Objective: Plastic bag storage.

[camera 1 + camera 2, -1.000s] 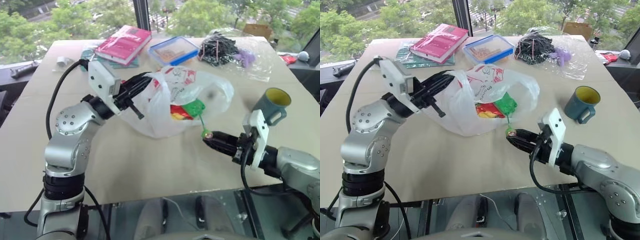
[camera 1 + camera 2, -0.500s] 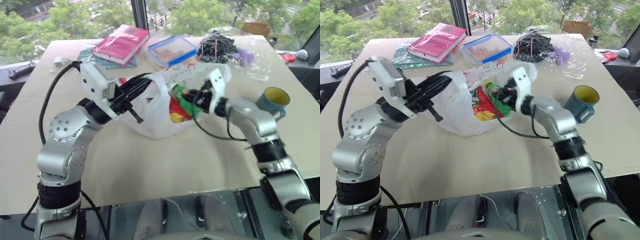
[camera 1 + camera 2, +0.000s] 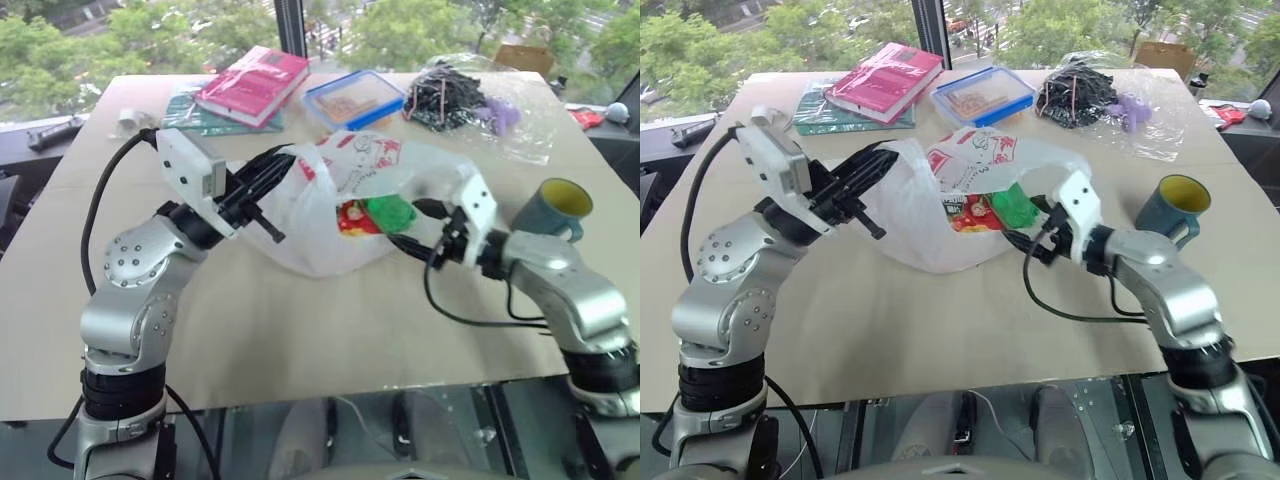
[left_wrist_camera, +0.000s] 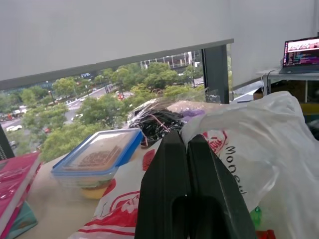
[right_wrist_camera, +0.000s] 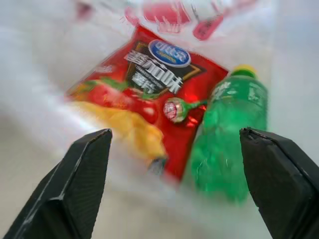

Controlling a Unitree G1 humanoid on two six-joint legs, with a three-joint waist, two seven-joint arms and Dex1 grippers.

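Mid-table: plastic bag [image 3: 350,205] lying open, snacks inside. Left gripper [image 3: 268,178] clamped on bag's left rim. Right gripper [image 3: 1025,240] spread wide at mouth. Risk: thin film tearing if snagged.

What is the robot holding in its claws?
The left claw pinches the plastic bag at its mouth edge. The right claw is open, holding nothing.

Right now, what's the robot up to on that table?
It is packing the plastic bag. The left hand is shut on the bag's edge, holding its mouth up. The right hand is at the opening with its fingers spread wide. Inside lie a red snack packet, a green bottle and a lollipop. A blue mug stands to the right.
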